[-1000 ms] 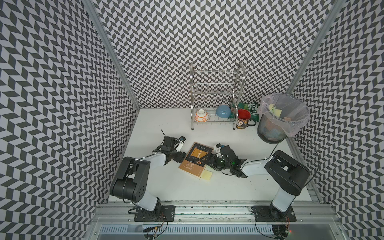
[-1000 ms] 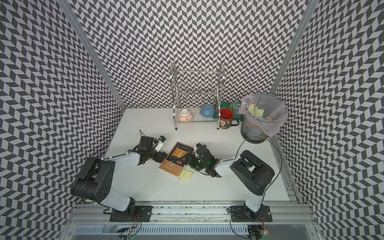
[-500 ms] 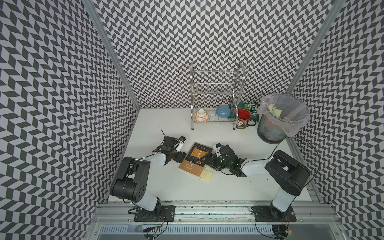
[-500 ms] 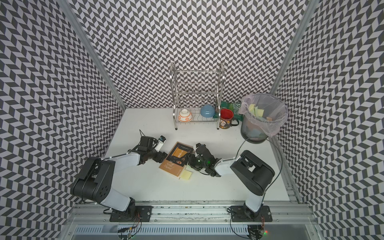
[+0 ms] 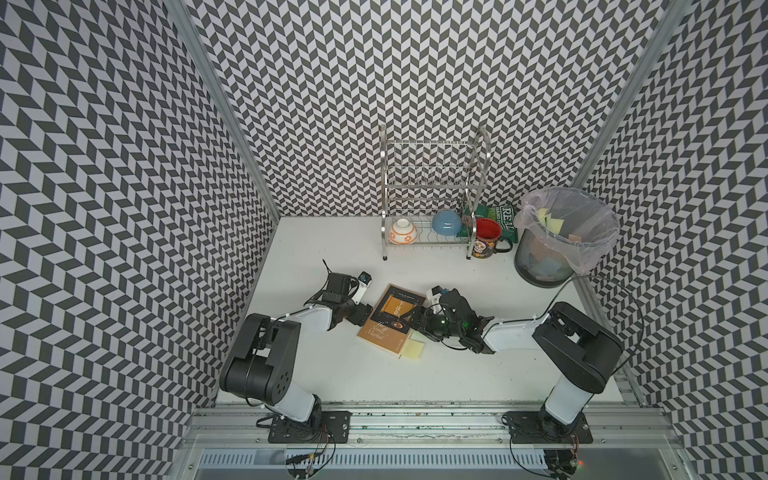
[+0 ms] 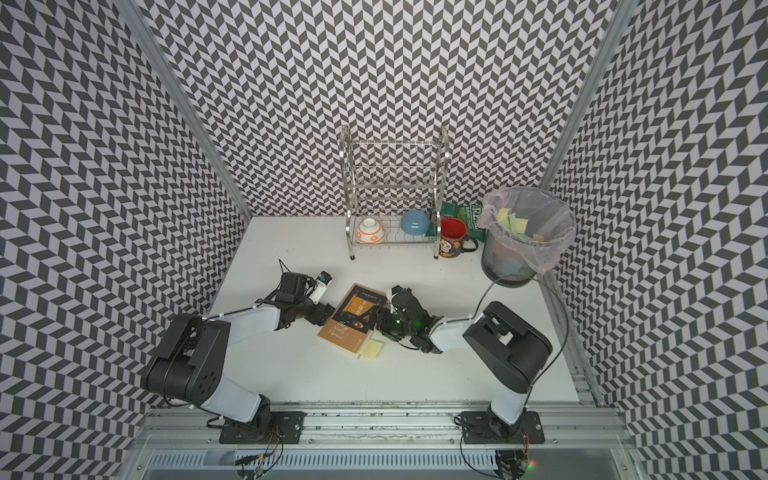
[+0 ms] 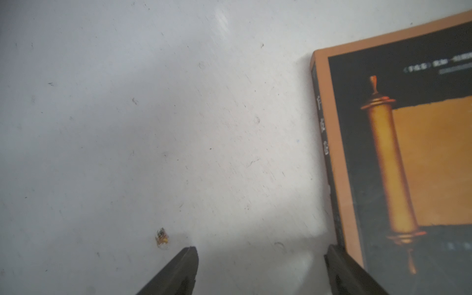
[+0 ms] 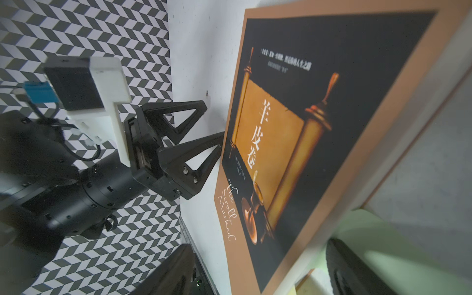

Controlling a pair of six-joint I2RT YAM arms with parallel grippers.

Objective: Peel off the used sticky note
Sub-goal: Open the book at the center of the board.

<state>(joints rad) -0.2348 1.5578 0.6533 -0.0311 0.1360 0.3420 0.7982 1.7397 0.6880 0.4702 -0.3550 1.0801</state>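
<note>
The sticky note (image 5: 412, 348) lies just at 6 o'clock from the right gripper (image 5: 418, 324), nearer than the left gripper (image 5: 367, 312); both grippers' jaws stand spread.

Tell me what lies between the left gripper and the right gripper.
The book lies flat between them: the left gripper at one long edge, the right gripper at the opposite one. Both top views show it.

Wire rack (image 5: 430, 143), patterned bowl (image 5: 404, 232) and blue bowl (image 5: 446, 222) on its lowest shelf, red mug (image 5: 488, 239) beside, lined bin (image 5: 540, 266)
</note>
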